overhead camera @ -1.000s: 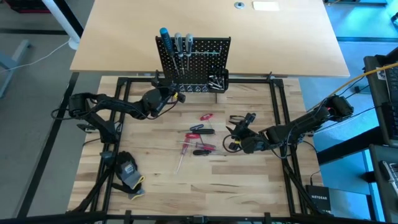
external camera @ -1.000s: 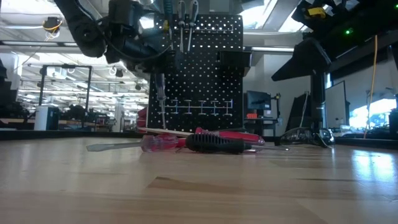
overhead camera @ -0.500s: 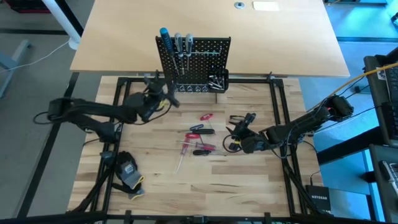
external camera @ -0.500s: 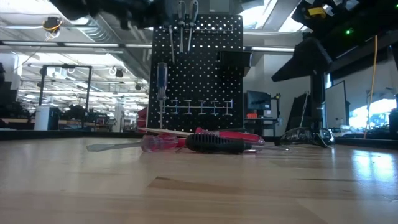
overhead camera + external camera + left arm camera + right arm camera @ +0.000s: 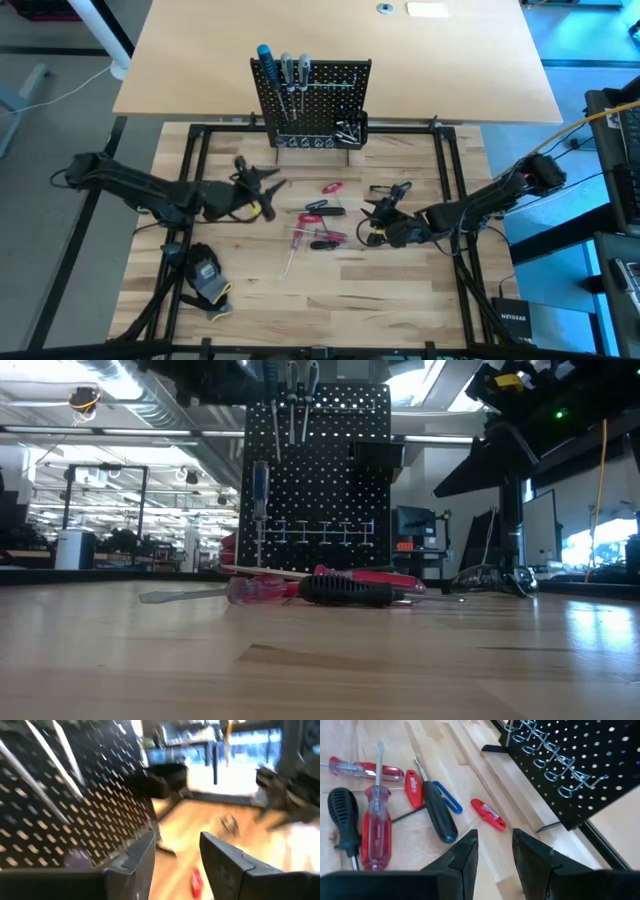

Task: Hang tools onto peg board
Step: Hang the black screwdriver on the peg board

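The black peg board (image 5: 312, 100) stands upright at the table's far side, and also shows in the low view (image 5: 320, 470). Screwdrivers with blue (image 5: 264, 56) and grey (image 5: 295, 68) handles hang on it by their handles. A further blue-handled one (image 5: 259, 485) hangs lower down. Several tools lie flat mid-table: red-handled screwdrivers (image 5: 375, 827), black-handled ones (image 5: 440, 812) and a small red key (image 5: 487, 813). My left gripper (image 5: 266, 184) is open and empty, left of the loose tools. My right gripper (image 5: 378, 214) is open and empty, just right of them.
A black-and-yellow glove (image 5: 207, 276) lies at the near left. A small black bin (image 5: 350, 128) hangs at the board's right end. A row of wire hooks (image 5: 545, 757) lines the board's lower part. Bare wood lies toward the near edge.
My left gripper has drawn back from the peg board's left side toward the near edge, and now sits beside the loose tools. The blue-handled screwdriver it was in front of stays hanging on the board.
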`<state>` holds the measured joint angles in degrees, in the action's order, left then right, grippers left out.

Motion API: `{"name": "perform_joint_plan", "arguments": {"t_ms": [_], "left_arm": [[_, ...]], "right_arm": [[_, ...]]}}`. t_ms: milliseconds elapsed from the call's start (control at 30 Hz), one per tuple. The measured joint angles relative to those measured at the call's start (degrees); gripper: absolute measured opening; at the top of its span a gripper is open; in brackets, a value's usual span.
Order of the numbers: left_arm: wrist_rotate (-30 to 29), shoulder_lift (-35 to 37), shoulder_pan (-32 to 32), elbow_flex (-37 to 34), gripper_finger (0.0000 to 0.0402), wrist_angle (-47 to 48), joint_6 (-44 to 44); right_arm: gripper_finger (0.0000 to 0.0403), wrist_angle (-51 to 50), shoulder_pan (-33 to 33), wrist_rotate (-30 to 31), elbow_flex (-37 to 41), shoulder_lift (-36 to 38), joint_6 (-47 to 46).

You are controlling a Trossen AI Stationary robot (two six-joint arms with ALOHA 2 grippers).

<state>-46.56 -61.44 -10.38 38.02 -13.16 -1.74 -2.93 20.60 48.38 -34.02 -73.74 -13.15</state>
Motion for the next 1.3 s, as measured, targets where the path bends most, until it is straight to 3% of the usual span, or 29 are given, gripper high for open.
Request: {"name": "perform_joint_plan", "arguments": {"t_ms": [167, 367, 600, 800, 1300], "left_arm": [[2.17, -3.24, -2.88, -0.07, 0.0145, 5.05, 6.05], [2.29, -8.11, -3.99, -0.07, 0.0145, 4.46, 7.08], [2.27, -9.65, -3.94, -0.07, 0.0145, 4.3, 7.33], [2.27, -9.65, -3.94, -0.09, 0.0145, 4.52, 7.66], [2.27, -9.61, -3.88, -0.09, 0.0145, 4.65, 8.0]], "right_arm": [[0.0122, 4.41, -1.69, -3.47, 0.0, -4.01, -0.01], [0.0139, 9.21, -9.43, -21.86, 0.02, -6.99, -1.93], [0.0216, 11.57, -18.36, -37.09, 0.02, -7.23, -1.25], [0.0247, 14.66, -19.61, -39.68, 0.07, -11.65, 4.78], [0.0232, 25.96, -22.54, -40.08, 0.02, -20.99, 7.67]]}}
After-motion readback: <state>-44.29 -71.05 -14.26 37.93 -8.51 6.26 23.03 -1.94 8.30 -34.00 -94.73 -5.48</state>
